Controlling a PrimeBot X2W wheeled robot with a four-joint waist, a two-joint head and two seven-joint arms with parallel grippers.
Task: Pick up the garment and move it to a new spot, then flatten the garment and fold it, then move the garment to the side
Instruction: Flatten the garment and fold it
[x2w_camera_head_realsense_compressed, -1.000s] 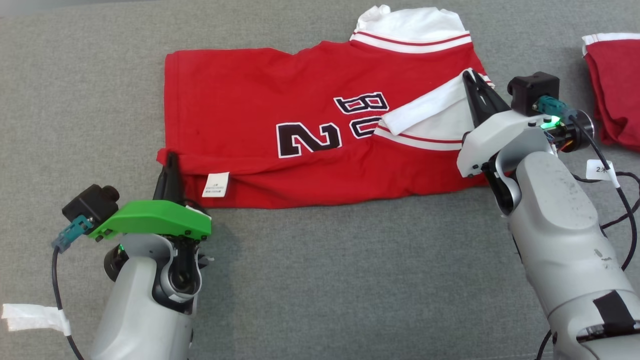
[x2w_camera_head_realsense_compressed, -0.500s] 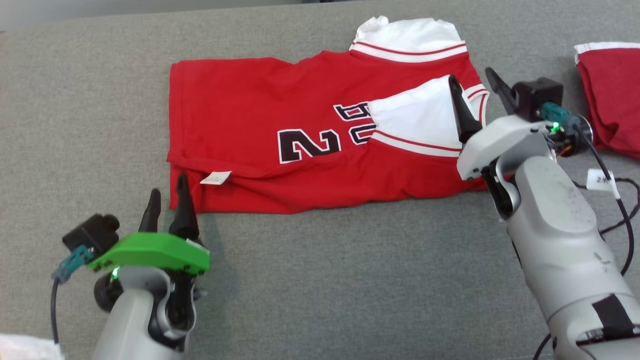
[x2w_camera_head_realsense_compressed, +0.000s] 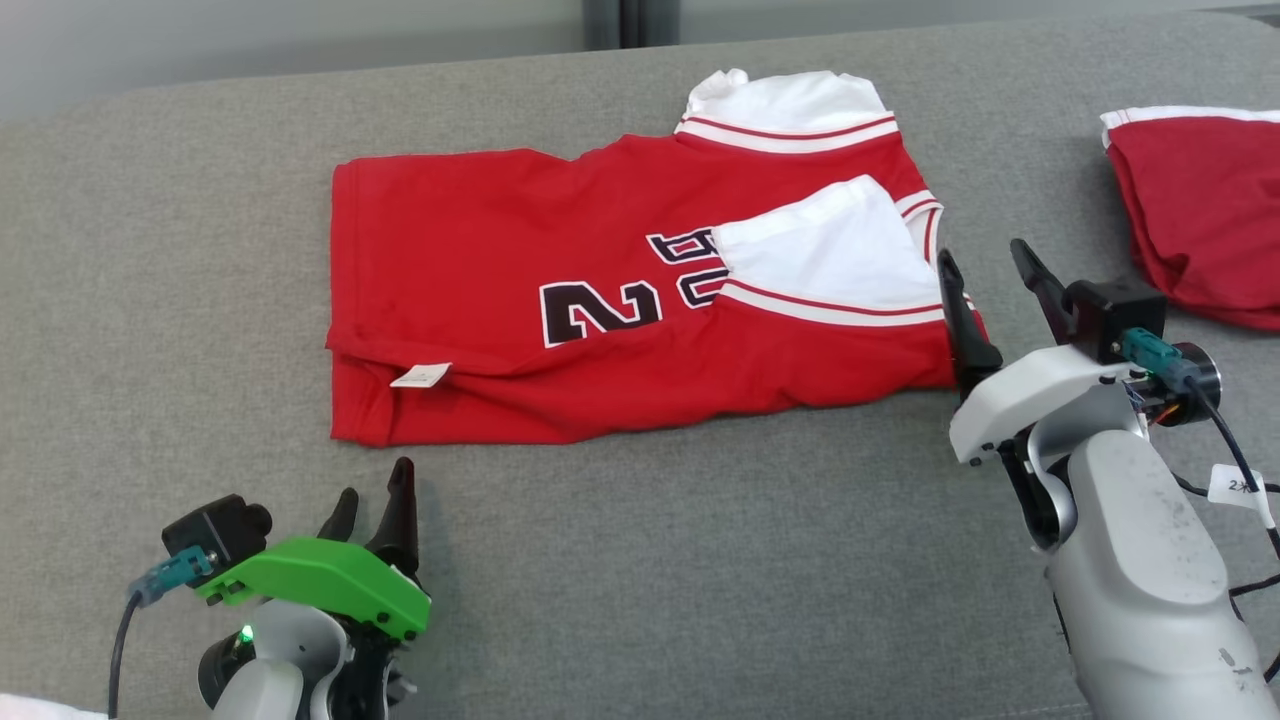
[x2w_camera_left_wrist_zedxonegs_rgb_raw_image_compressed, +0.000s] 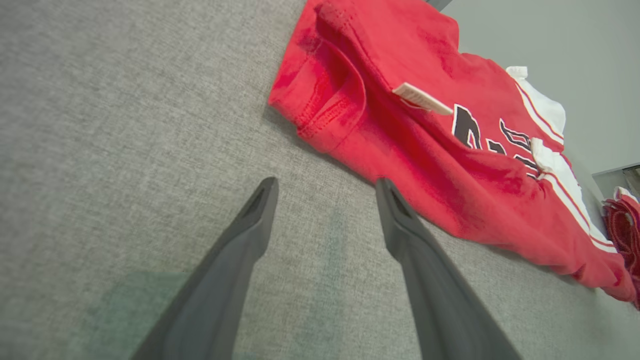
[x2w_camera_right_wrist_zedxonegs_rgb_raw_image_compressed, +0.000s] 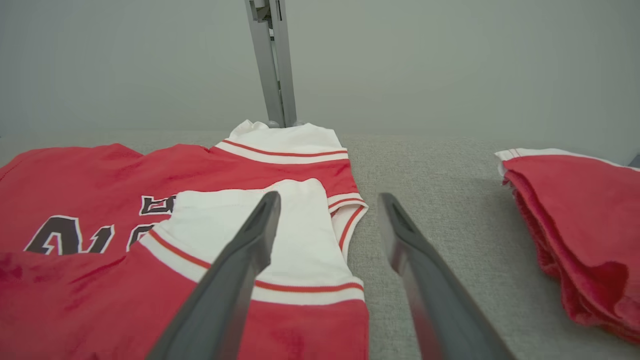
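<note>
Near the front left corner of the grey fabric surface, the left gripper is holding its two dark fingers spread apart with nothing between them. Its tips are pointing toward the nearest corner of the garment and are sitting just short of it, over bare fabric. Seen from the left wrist, the same open gripper is framing grey surface, with the red hem rising just beyond.

Toward the right edge of the surface, the right gripper is also standing wide open and empty. Its fingers are straddling the right end of the garment: from the right wrist, this gripper is showing one finger over a white sleeve and the other over bare surface. Whether that finger is touching cloth is unclear.

The garment, a red jersey with white red-striped sleeves and dark white-edged lettering, is lying folded lengthwise across the middle of the surface, closer to the far edge. A small white label is sticking out near its front left corner.

A second red garment is lying folded by the far right corner, well apart from the first. Behind the far edge, a grey metal post is rising against a pale wall
</note>
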